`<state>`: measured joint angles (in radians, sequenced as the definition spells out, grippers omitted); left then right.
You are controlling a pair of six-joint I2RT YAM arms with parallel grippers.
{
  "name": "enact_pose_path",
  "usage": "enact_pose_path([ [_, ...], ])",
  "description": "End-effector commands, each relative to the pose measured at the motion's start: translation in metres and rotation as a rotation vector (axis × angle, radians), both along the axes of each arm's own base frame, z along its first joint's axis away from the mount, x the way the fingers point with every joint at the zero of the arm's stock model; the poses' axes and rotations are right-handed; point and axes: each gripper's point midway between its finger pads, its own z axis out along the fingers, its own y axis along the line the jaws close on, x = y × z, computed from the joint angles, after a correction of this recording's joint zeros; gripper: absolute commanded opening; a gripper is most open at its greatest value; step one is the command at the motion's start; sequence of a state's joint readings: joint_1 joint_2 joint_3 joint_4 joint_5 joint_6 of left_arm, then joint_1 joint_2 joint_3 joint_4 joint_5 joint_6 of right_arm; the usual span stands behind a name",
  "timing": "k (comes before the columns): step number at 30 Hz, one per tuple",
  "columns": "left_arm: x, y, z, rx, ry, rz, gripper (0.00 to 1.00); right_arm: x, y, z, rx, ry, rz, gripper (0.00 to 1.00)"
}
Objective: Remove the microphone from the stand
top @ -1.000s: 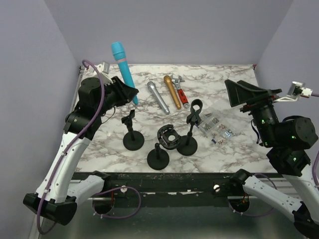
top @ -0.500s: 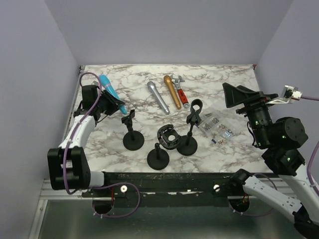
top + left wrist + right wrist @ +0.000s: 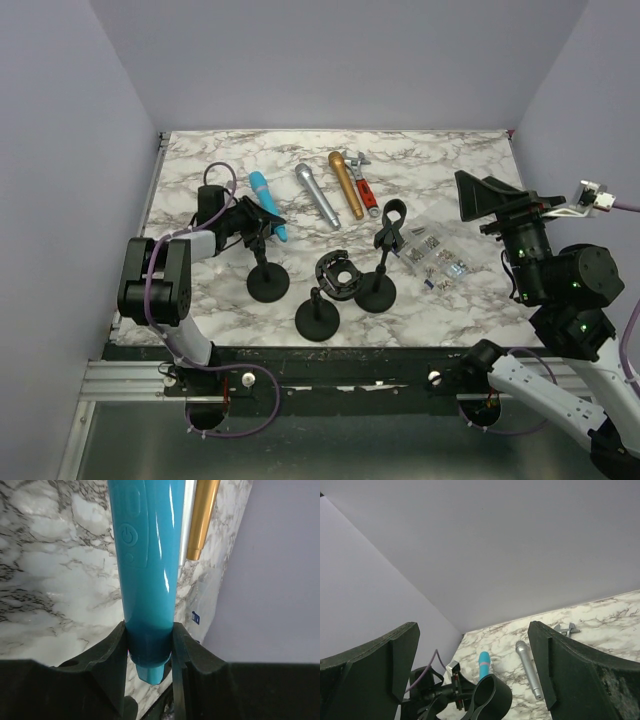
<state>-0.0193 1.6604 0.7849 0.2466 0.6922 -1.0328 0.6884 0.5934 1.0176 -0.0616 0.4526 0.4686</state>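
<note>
teal microphone [image 3: 265,203] pinched in the left claw [image 3: 260,222]

low over the left part of the marble surface [image 3: 450,160], the left claw is pressed onto the microphone's tail end. the body runs out ahead of the fingers, just beyond the nearest black stand [image 3: 268,283] and clear of its clip. the right claw [image 3: 485,200] is spread wide, raised, holding nothing.

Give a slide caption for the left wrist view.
Left end effector gripping the turquoise microphone, marble table behind.
</note>
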Motion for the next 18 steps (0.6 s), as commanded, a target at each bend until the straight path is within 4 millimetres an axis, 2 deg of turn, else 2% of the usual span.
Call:
enact_pose_path([
  [1, -0.003, -0.022, -0.002, -0.076, -0.006, -0.068, 0.0, 0.0, -0.005, -0.007, -0.004, 0.009, -0.025, 0.98],
  [6, -0.002, -0.027, -0.006, -0.066, 0.011, -0.082, 0.0, -0.004, -0.011, -0.004, 0.006, 0.001, -0.036, 0.98],
  [10, -0.007, -0.032, -0.018, -0.068, 0.066, -0.096, 0.0, -0.005, -0.013, -0.004, 0.005, 0.001, -0.042, 0.98],
  [15, -0.007, -0.034, -0.026, -0.041, 0.09, -0.104, 0.07, -0.004, -0.012, -0.006, 0.004, 0.004, -0.044, 0.98],
  [18, -0.008, -0.034, -0.025, -0.017, 0.092, -0.108, 0.17, -0.003, -0.012, -0.008, 0.003, 0.008, -0.044, 0.98],
])
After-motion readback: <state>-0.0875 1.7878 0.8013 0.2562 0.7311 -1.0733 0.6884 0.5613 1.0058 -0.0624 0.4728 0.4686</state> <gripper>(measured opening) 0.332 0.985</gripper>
